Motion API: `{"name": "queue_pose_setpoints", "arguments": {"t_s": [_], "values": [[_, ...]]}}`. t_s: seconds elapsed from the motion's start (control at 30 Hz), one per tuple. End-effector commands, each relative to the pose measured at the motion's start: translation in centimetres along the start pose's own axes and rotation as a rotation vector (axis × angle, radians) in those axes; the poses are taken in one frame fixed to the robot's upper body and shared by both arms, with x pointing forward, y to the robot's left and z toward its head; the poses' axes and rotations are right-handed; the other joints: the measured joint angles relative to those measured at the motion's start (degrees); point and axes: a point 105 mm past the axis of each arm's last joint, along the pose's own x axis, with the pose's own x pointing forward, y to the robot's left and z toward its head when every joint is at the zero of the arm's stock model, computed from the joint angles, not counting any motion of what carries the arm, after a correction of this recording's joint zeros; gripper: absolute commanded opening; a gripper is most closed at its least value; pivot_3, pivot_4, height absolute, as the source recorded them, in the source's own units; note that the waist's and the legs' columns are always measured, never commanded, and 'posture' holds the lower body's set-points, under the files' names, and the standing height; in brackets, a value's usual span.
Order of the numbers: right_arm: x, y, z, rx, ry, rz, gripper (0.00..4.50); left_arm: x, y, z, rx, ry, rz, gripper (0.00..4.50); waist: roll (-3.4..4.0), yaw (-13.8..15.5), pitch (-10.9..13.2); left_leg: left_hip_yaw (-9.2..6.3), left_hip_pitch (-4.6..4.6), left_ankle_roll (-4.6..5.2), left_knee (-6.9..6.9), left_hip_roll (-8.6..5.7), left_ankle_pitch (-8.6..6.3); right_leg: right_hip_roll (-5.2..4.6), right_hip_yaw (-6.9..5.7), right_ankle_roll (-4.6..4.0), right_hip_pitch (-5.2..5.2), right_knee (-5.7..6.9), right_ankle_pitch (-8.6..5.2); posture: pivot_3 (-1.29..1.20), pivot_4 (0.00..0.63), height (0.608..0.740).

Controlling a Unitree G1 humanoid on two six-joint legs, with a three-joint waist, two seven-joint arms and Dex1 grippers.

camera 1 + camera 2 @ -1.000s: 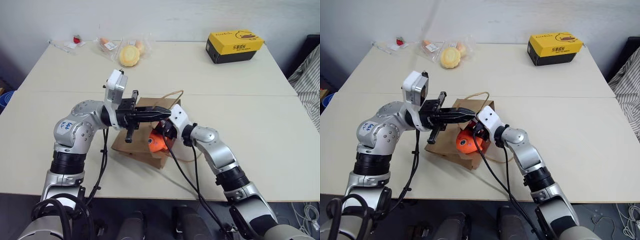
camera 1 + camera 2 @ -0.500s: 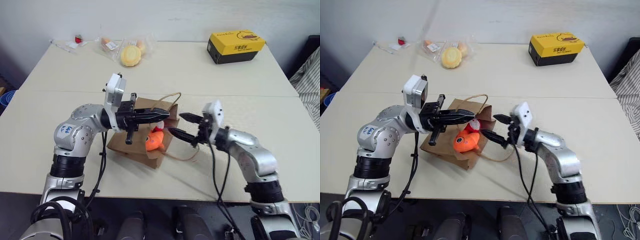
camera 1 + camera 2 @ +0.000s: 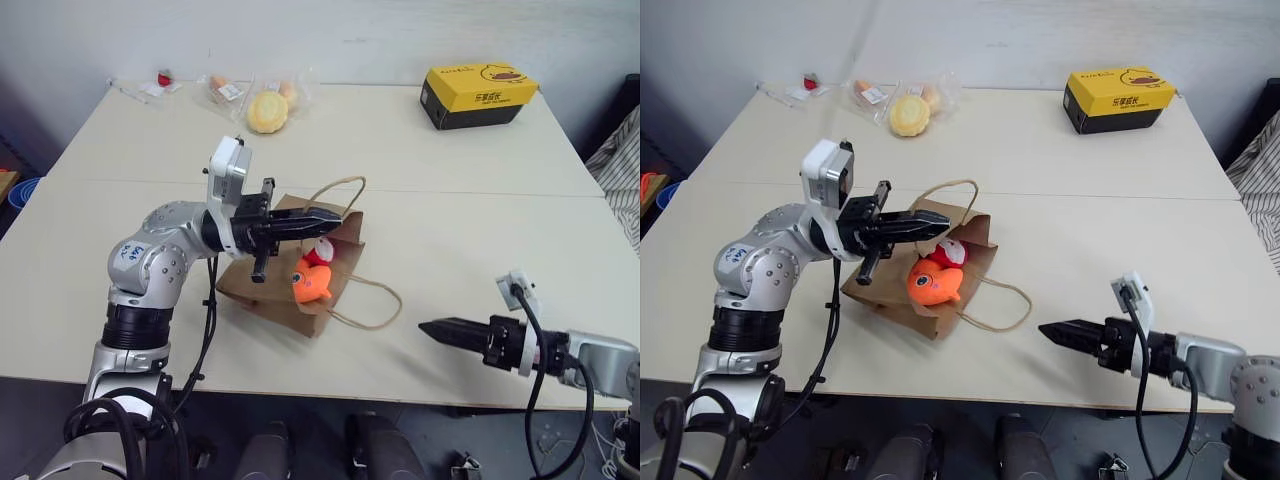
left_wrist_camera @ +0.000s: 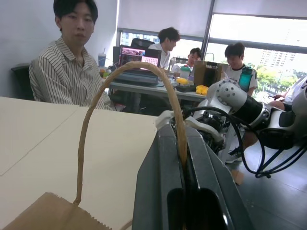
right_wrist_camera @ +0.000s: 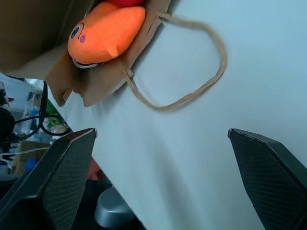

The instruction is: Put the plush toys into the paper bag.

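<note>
Paper bag (image 3: 262,290) lying mid-tabletop (image 3: 480,220), upper handle (image 4: 120,86) clamped in left tool (image 3: 325,217); plush toys (image 3: 313,282) (orange, red-white) at its mouth; right tool (image 3: 440,331) spread wide, empty, near right.

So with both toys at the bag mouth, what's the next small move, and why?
Probably bring the open right claw back to grab the bag's other handle. The orange fish and the Santa toy lie at the bag's mouth, the fish largely exposed, while the left claw holds the upper handle up.
</note>
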Motion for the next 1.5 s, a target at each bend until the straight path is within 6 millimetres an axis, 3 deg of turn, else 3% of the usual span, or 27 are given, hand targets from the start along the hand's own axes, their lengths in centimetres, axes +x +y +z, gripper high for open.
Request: {"name": "queue_pose_setpoints", "arguments": {"t_s": [0.03, 0.2, 0.37, 0.4, 0.47, 0.63, 0.83, 1.0, 1.2, 1.37, 1.5], "values": [[1.0, 0.5, -1.6, 0.039, 0.015, 0.006, 4.47, 0.0, -0.3, 0.8, 0.031, -0.017, -0.019, 0.00, 0.01, 0.10, 0.00, 0.00, 0.00, 0.00, 0.00, 0.00, 0.00, 0.00, 0.00, 0.00, 0.00, 0.00, 0.00, 0.00, 0.150, 0.740], [3.5, 0.1, -2.4, 0.078, 0.003, -0.054, 4.47, -0.5, 0.1, 1.5, 0.051, -0.015, -0.006, 0.00, -0.14, -0.14, -0.08, -0.01, 0.02, 0.00, 0.00, 0.01, 0.00, 0.01, 0.00, 0.00, 0.02, 0.03, 0.00, 0.00, 0.150, 0.740], [5.9, 0.6, -0.5, 0.159, -0.112, -0.017, 4.47, -1.5, -0.2, 1.1, 0.036, 0.036, -0.014, 0.00, -0.15, -1.52, -0.09, 0.01, 0.21, 0.04, -0.23, 0.03, 0.02, 0.03, 0.04, 0.00, 0.05, 0.06, 0.00, 0.00, 0.150, 0.740], [6.4, 1.1, -0.5, 0.161, -0.104, 0.008, 4.30, -1.3, -0.3, 1.0, 0.038, 0.030, -0.018, 0.00, -0.15, -1.54, -0.09, 0.02, 0.24, 0.03, -0.26, 0.03, 0.03, 0.03, 0.05, 0.00, 0.05, 0.06, 0.00, 0.00, 0.150, 0.740], [7.3, 1.8, -0.2, 0.169, -0.102, 0.037, 3.86, -0.8, -0.3, 1.1, 0.043, 0.013, -0.020, 0.00, -0.15, -1.43, -0.09, 0.01, 0.23, 0.02, -0.30, 0.03, 0.04, 0.03, 0.04, 0.00, 0.03, 0.05, 0.00, 0.00, 0.150, 0.740], [8.2, 2.7, 1.2, 0.191, -0.140, 0.080, 2.10, -0.5, -0.3, 1.0, 0.048, 0.006, -0.021, 0.00, -0.13, -1.36, -0.08, 0.02, 0.10, -0.08, -0.45, 0.03, 0.12, 0.02, 0.03, 0.00, -0.05, 0.10, 0.00, 0.00, 0.150, 0.740], [6.1, 3.9, 4.5, 0.148, -0.294, 0.148, 0.01, -1.0, -0.2, 0.9, 0.054, 0.011, -0.004, 0.00, -0.13, -1.28, -0.08, 0.02, 0.01, -0.04, -0.48, 0.03, 0.09, 0.02, 0.00, 0.00, -0.05, -0.05, 0.00, 0.00, 0.150, 0.740], [2.2, 7.6, 7.7, -0.012, -0.454, 0.294, 0.01, -1.1, 0.3, 1.2, 0.092, -0.008, 0.035, 0.00, -0.11, -1.22, -0.06, 0.02, -0.01, -0.02, -0.51, 0.03, 0.09, 0.02, -0.02, 0.00, -0.04, -0.09, 0.00, 0.00, 0.150, 0.740], [-2.0, 11.8, 11.1, -0.177, -0.584, 0.409, 0.01, -1.6, 3.2, 2.7, 0.200, -0.076, 0.189, 0.00, -0.13, -1.08, -0.05, 0.00, 0.00, 0.04, -0.48, 0.03, 0.06, 0.03, -0.06, 0.01, -0.01, -0.12, 0.01, 0.00, 0.150, 0.740], [-2.4, 13.0, 12.0, -0.238, -0.590, 0.437, 0.01, -1.9, 4.8, 3.5, 0.256, -0.111, 0.265, 0.00, -0.14, -1.16, -0.04, 0.02, 0.00, 0.02, -0.52, 0.03, 0.08, 0.04, -0.06, 0.02, -0.01, -0.12, 0.01, 0.00, 0.150, 0.740], [-0.7, 12.5, 11.1, -0.253, -0.539, 0.431, 0.01, -1.3, 5.3, 2.5, 0.270, -0.094, 0.275, 0.00, -0.15, -1.01, -0.04, 0.02, -0.02, 0.01, -0.52, 0.03, 0.08, 0.03, -0.06, 0.02, -0.01, -0.14, 0.01, 0.00, 0.150, 0.740]]}}
